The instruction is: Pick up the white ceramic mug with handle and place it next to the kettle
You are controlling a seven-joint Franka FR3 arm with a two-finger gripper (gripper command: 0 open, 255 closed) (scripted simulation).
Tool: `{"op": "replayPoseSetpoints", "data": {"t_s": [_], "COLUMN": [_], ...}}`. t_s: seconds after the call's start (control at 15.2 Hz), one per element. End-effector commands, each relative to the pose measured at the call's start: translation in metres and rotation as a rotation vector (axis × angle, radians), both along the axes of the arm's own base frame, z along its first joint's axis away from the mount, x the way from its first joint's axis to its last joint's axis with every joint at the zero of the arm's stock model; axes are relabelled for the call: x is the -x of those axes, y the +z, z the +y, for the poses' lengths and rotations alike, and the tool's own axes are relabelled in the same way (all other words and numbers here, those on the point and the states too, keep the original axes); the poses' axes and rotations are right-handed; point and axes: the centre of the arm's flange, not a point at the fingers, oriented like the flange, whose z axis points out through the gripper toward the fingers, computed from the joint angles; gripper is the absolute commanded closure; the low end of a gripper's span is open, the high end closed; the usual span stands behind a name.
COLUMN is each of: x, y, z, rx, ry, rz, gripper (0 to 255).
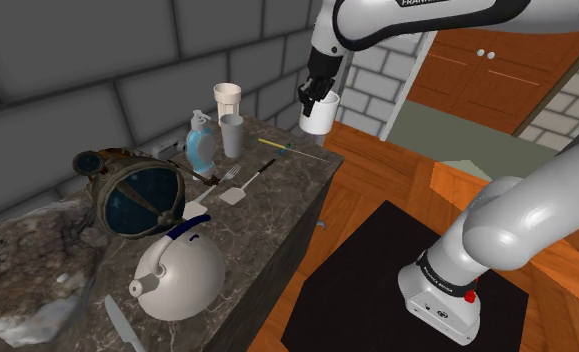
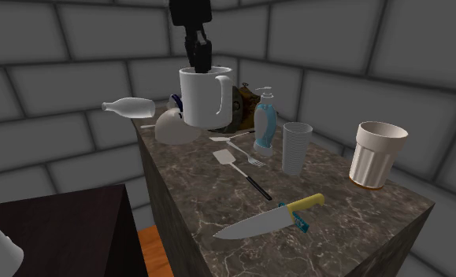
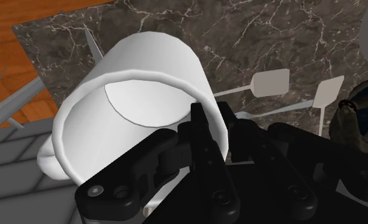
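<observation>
I hold the mug [image 1: 320, 117] clamped by its rim in the gripper [image 1: 313, 97], upright; the kettle [image 1: 180, 275] lies well apart, toward the shoulder view's lower left.

In the second exterior view we find the mug [image 2: 202, 94] covering much of the kettle [image 2: 167, 130], and the top edge cuts off the upper part of the gripper [image 2: 198, 63]. In the shoulder view the bottom edge cuts off a grey knife blade [image 1: 120, 325], and in the wrist view the black fingers [image 3: 203, 135] hide part of the mug's rim.
</observation>
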Motion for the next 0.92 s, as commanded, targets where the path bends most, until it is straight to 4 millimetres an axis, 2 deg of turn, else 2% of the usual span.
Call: {"op": "replayPoseSetpoints", "data": {"t_s": [0.0, 0.86], "x": [0.001, 0.070], "y": [0.009, 0.009], "z": [0.000, 0.157], "rx": [0.000, 0.000], "ry": [0.000, 0.000], "rz": [0.000, 0.000], "gripper": [255, 255]}}
